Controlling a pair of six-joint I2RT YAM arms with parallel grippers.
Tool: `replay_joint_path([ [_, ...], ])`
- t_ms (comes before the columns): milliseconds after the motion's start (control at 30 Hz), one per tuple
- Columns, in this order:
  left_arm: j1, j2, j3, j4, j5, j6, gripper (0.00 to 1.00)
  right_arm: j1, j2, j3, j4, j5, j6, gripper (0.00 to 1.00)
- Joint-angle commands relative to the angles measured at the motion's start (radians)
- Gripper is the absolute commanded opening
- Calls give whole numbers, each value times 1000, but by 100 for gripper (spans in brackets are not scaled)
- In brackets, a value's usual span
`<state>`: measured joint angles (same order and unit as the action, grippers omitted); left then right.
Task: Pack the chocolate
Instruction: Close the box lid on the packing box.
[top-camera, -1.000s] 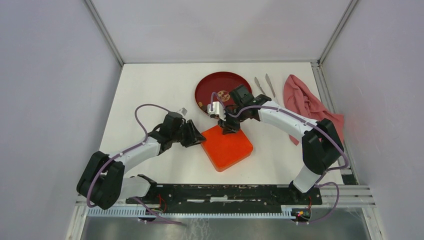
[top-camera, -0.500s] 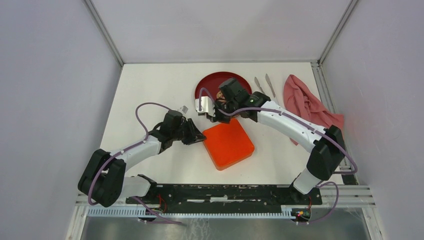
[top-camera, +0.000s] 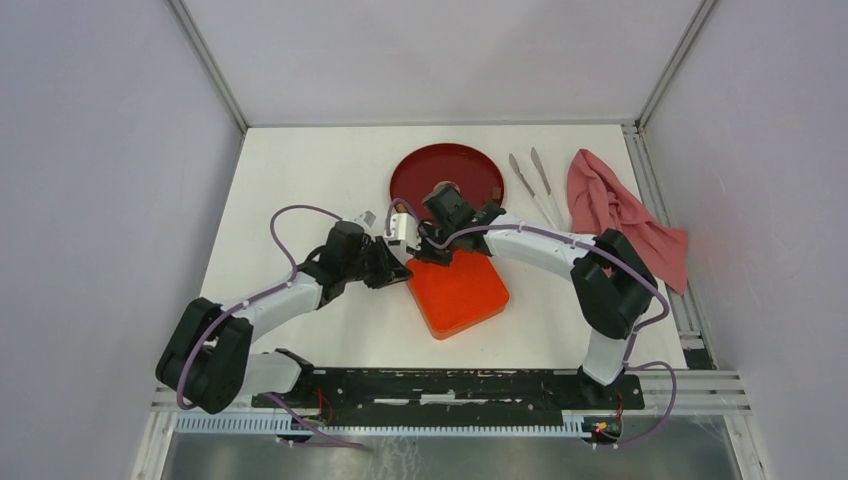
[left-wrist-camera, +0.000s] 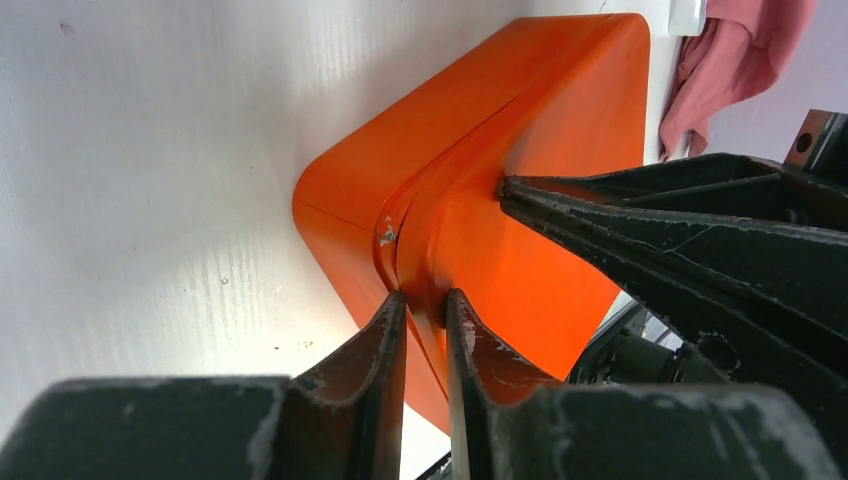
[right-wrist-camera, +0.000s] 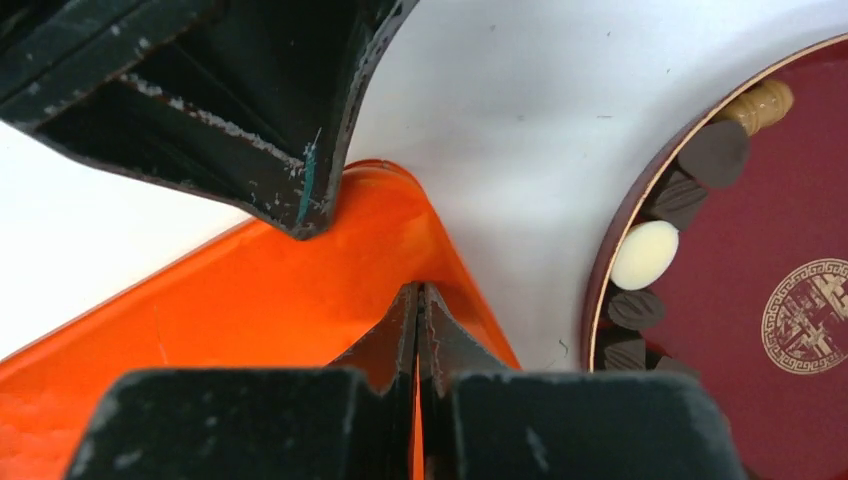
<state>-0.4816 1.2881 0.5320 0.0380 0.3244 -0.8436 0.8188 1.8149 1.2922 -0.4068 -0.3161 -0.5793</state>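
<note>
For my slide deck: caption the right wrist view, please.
Shut right gripper at the orange box's corner, left gripper alongside, chocolates lining the red plate's rim.

Chocolate (right-wrist-camera: 644, 255): small loose pieces lying on the dark red plate (right-wrist-camera: 800, 180).

In the right wrist view a curved row is seen set along the inside of the plate's rim, on the side nearest the orange box (right-wrist-camera: 250, 300). From the top of that view downward are noted: one tan ribbed piece (right-wrist-camera: 765, 103), a smooth dark brown piece (right-wrist-camera: 712, 152), a ridged dark brown piece (right-wrist-camera: 678, 200), one cream-white oval piece (right-wrist-camera: 644, 255), then further dark brown pieces (right-wrist-camera: 635, 308), the last partly hidden. All lie flat, touching or nearly touching their neighbours. From above the row is largely hidden, so this count is probably incomplete.
</note>
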Motion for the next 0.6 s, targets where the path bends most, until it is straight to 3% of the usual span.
replay_joint_path([
  [0,-2,25,-49,-108,-52,41,9,-5,45,1,-136,-34,19,0],
  [100,-2,5,-31,-109,-33,45,14,-35,0,107,-231,-183,-28,5],
  [167,-2,-38,0,-117,-19,49,18,-56,-47,152,-278,-248,-60,17],
  [233,-2,-109,44,-141,-21,57,36,-91,-119,148,-286,-303,-69,32],
  [367,-2,-264,143,-207,-44,103,55,-208,-274,2,-215,-390,-42,47],
  [567,-2,-320,171,-290,-118,223,61,-406,-429,-297,-33,-407,71,74],
])
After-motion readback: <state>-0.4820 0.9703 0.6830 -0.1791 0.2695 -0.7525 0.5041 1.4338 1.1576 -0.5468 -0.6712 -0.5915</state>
